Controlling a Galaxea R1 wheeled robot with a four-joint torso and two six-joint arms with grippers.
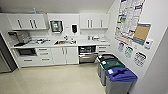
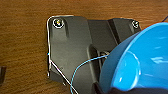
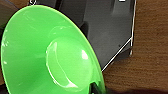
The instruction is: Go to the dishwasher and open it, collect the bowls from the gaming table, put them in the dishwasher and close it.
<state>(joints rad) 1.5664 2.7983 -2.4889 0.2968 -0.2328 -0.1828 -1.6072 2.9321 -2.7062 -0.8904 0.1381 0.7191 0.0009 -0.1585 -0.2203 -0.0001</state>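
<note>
Under the counter at the far wall stands the dishwasher [image 1: 87, 58]. Its dark inside shows above its steel front, so it stands open. In the left wrist view a blue bowl [image 2: 140, 62] hangs tilted close to the camera, and my left gripper [image 2: 100, 88] is shut on its rim. In the right wrist view the green bowl [image 3: 50, 55] is held the same way, with my right gripper [image 3: 96, 88] shut on its edge. The orange bowl and the gaming table are out of view.
Three bins line the right wall, with a black lid [image 1: 106, 57], a green lid [image 1: 112, 64] and a blue lid [image 1: 121, 74]. White cabinets [image 1: 61, 55] and a counter with a sink [image 1: 62, 42] fill the far wall. A pale floor [image 1: 55, 77] stretches ahead.
</note>
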